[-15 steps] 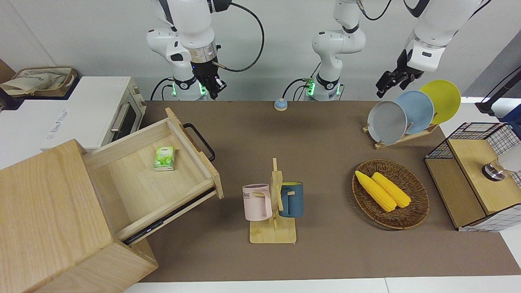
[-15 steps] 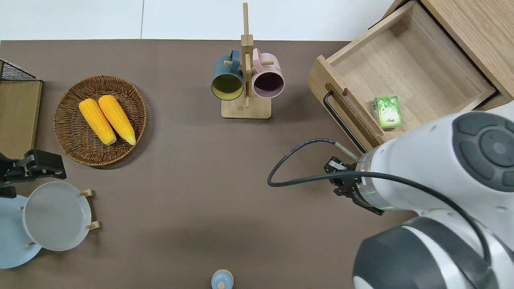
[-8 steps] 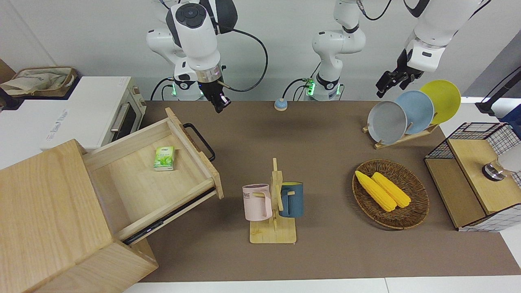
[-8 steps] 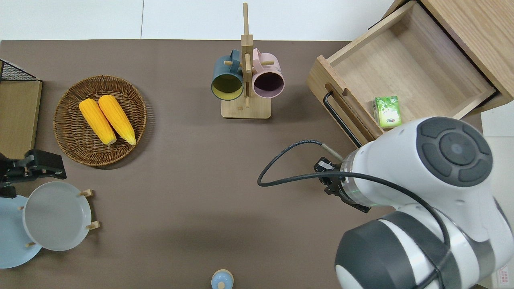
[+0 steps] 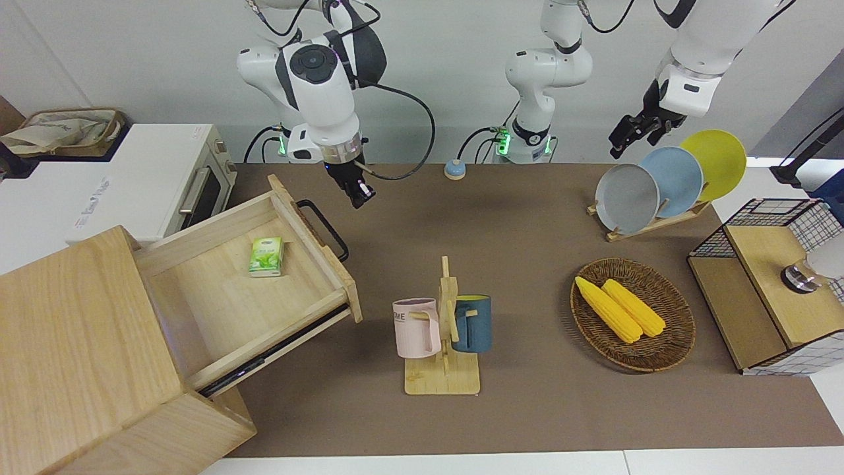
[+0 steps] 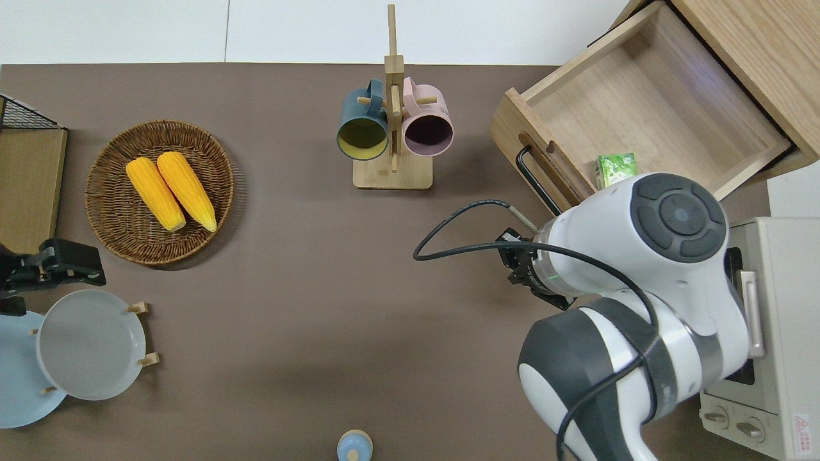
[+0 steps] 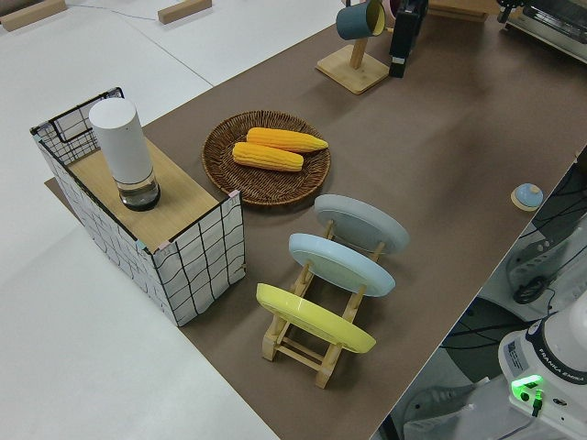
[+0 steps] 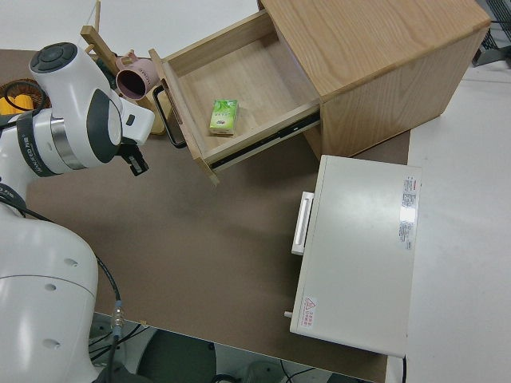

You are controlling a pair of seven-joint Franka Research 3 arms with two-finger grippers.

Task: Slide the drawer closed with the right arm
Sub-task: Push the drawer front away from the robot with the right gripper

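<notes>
The drawer [image 5: 264, 277] stands wide open with a green packet [image 5: 266, 256] inside. The right pincer [image 5: 359, 192] hangs over bare tabletop [image 5: 461, 218] near the handle [image 5: 323, 229]; it is shut. The left arm is parked.

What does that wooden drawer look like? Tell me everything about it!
The drawer is wide, shallow, pale wood, pulled far out of its big wooden cabinet. A black loop handle sticks out from its front panel. Inside lies one small green packet, near the front. The right claw hangs close to the handle without touching it.
</notes>
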